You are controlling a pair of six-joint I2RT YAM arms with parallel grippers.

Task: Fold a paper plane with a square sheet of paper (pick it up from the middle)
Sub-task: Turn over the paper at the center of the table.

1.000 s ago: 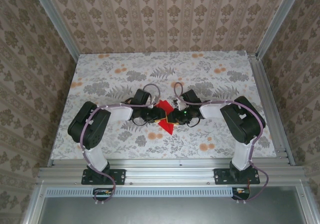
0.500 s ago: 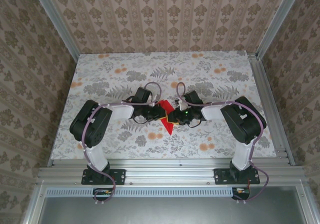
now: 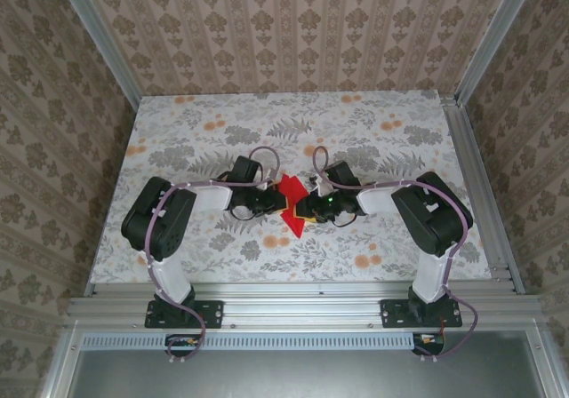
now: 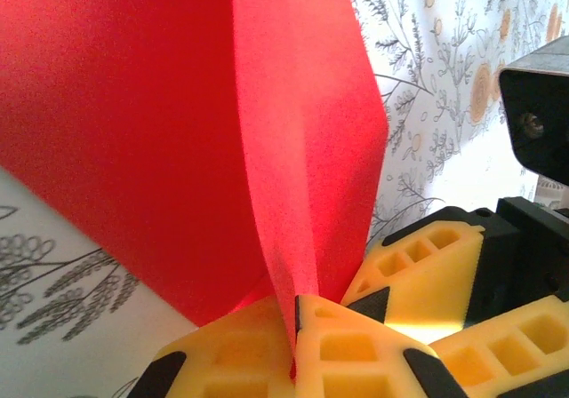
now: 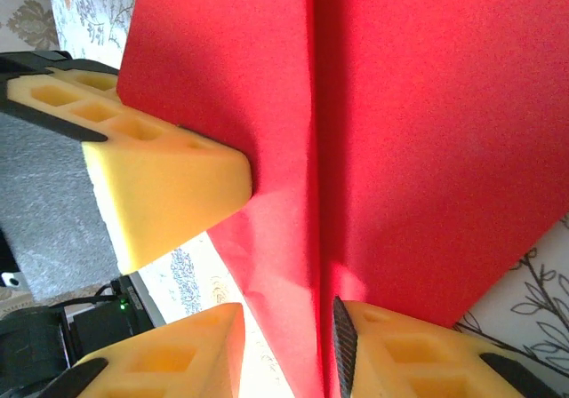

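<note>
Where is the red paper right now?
In the top view the paper is at the middle of the table, between both arms. The left claw is shut on its crease; the right claw stands open around it.

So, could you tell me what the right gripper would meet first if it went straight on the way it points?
The red sheet of paper: the right gripper straddles its fold. Just beyond, probably the left gripper, though depth is unclear.
</note>
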